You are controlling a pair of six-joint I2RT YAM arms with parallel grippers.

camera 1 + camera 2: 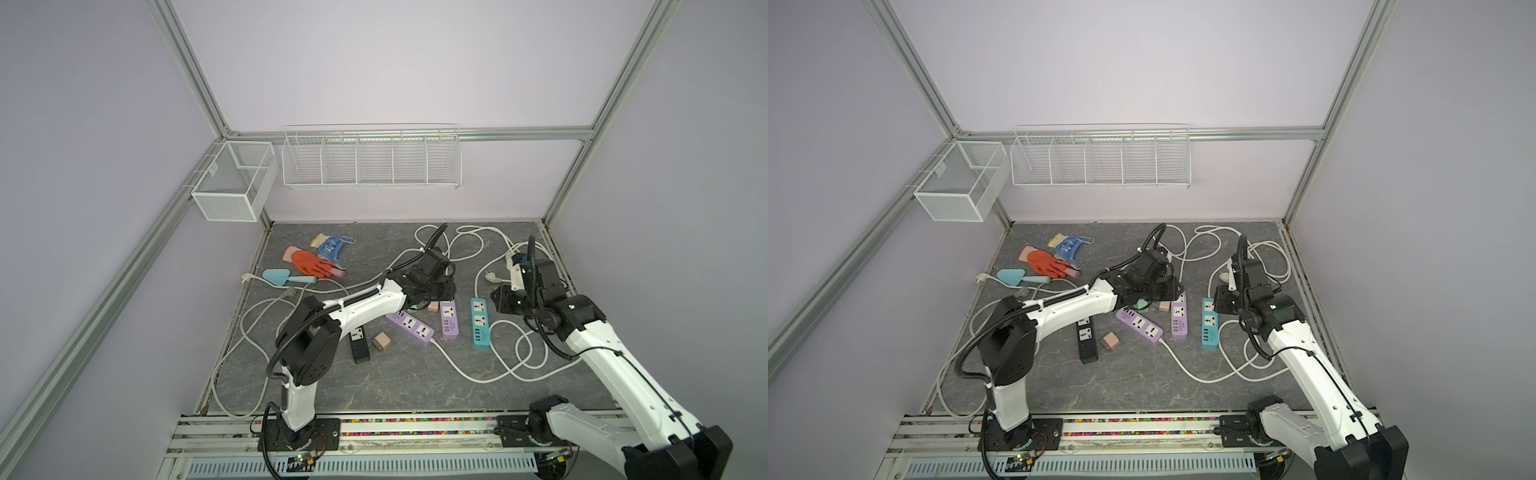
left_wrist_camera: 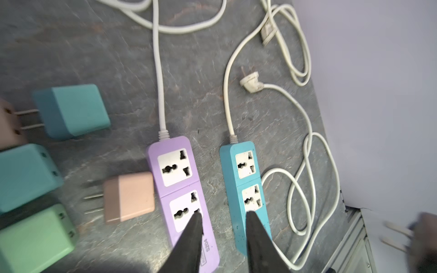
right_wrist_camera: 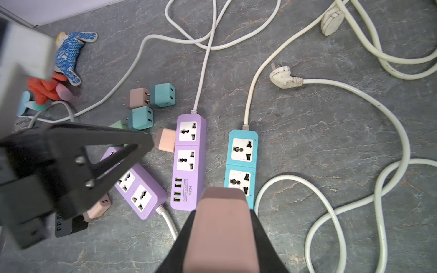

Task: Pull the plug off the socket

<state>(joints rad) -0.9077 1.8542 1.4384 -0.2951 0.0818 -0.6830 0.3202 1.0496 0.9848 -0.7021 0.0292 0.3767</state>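
Spread over the grey marbled tabletop (image 1: 374,386): loose white cables (image 3: 354,94). Side by side on it, a purple power strip (image 3: 189,163) printed "4USB SOCKET S204" and a teal power strip (image 3: 242,165). Clenched in the right gripper (image 3: 222,212): a mauve plug (image 3: 222,236), off any socket, above the teal strip's end. Left gripper (image 2: 224,215) released, fingers parted, grasping nothing. Against the purple strip's side, a peach plug (image 2: 130,197).

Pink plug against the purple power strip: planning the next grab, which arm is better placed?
Left. The left end effector hovers open and empty close by the pink plug; the right end effector is shut on a brown plug.
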